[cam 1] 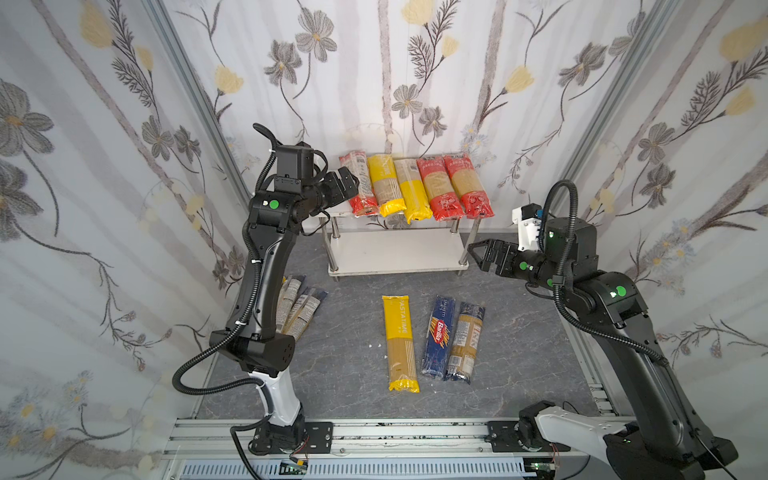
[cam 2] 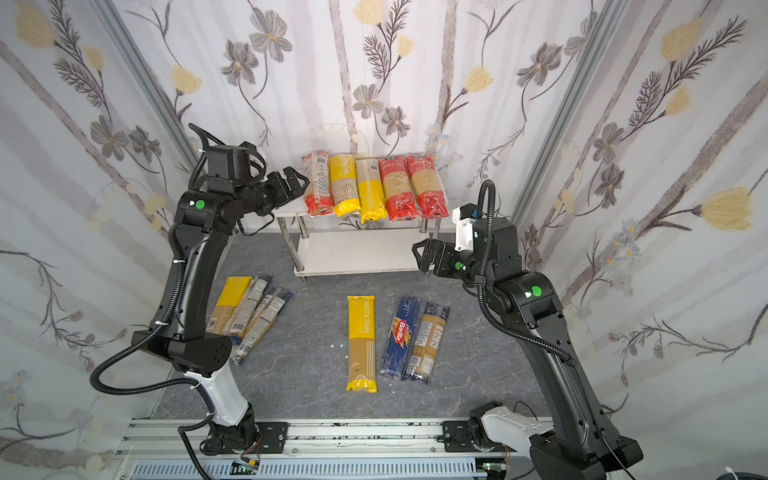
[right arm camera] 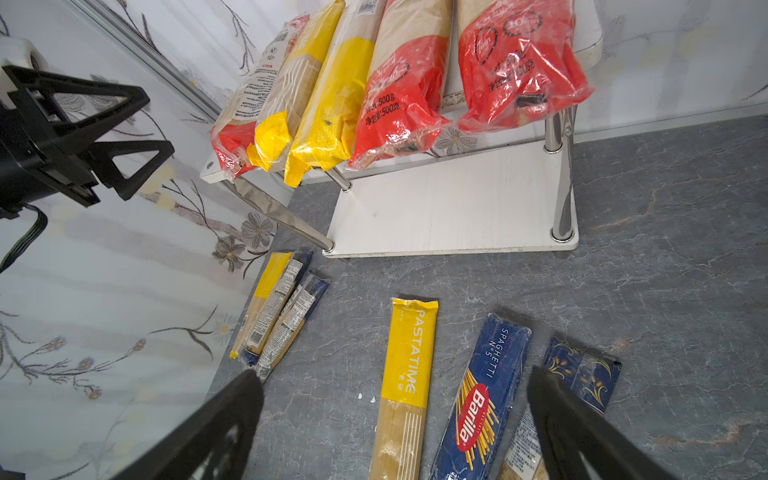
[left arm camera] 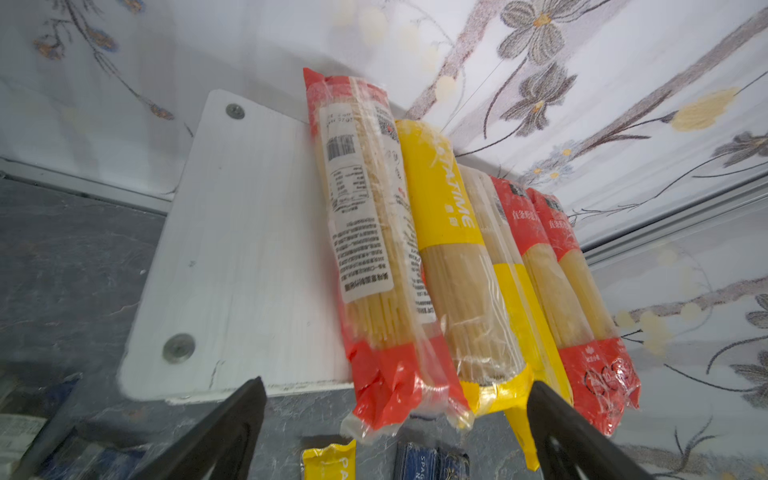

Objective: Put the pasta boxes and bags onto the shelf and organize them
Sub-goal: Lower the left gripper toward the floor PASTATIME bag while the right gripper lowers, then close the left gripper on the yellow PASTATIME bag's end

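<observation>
In both top views the shelf (cam 1: pixel 395 253) stands at the upper middle, against the flowered back wall. Five bags lie side by side on its top board, their near ends over the front edge: at the left a red-ended bag (cam 1: pixel 358 185), then two yellow bags (cam 1: pixel 386 183), then two more red bags (cam 1: pixel 453 187). The left gripper (cam 1: pixel 348 185) hovers just left of the red-ended bag, its jaws spread and empty. The right gripper (cam 1: pixel 478 253) hangs at the right of the shelf by the lower board's corner, likewise spread and holding nothing. On the grey floor at the lower middle lie a PASTA TIME bag (cam 1: pixel 399 345), the Barilla box (cam 1: pixel 438 336) and, just beside it, a dark-blue-ended bag (cam 1: pixel 465 343). In a top view three more packs (cam 2: pixel 249 311) lie bunched at centre left, partly behind the left arm.

In the left wrist view the red-ended bag (left arm camera: pixel 374 249) fills the middle, pressed against a yellow one. The black fingers (left arm camera: pixel 241 415) rise from the bottom edge, wide apart. Neither touches the bag.

In the right wrist view the shelf (right arm camera: pixel 449 208) sits at the upper middle. The PASTA TIME bag (right arm camera: pixel 409 353) and Barilla box (right arm camera: pixel 482 399) lie at the bottom between two wide-apart fingers (right arm camera: pixel 573 415). The left gripper (right arm camera: pixel 158 122) shows at the upper left, its jaws parted.
</observation>
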Available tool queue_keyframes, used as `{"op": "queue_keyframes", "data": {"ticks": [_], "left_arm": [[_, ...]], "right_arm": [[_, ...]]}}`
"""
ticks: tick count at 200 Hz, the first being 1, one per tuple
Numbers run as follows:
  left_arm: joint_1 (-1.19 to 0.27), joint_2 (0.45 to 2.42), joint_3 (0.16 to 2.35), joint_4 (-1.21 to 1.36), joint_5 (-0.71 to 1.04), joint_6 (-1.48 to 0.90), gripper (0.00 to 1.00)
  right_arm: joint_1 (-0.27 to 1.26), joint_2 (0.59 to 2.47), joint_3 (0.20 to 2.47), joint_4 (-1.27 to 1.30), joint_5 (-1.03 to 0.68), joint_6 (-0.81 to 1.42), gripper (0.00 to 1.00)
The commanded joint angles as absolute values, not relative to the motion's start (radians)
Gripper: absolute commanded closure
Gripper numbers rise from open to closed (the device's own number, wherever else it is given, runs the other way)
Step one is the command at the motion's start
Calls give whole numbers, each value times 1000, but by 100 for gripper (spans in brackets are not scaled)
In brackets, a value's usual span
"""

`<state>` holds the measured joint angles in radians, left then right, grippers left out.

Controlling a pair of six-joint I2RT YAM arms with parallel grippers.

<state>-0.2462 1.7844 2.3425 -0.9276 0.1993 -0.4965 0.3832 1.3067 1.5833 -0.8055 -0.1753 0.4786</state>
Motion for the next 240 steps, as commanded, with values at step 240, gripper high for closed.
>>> {"op": "queue_keyframes", "data": {"ticks": [240], "left_arm": [[-1305,1297,887,-569,-383,-1244,0]], "right_arm": [[1204,820,980,-956,257,1048,0]]}}
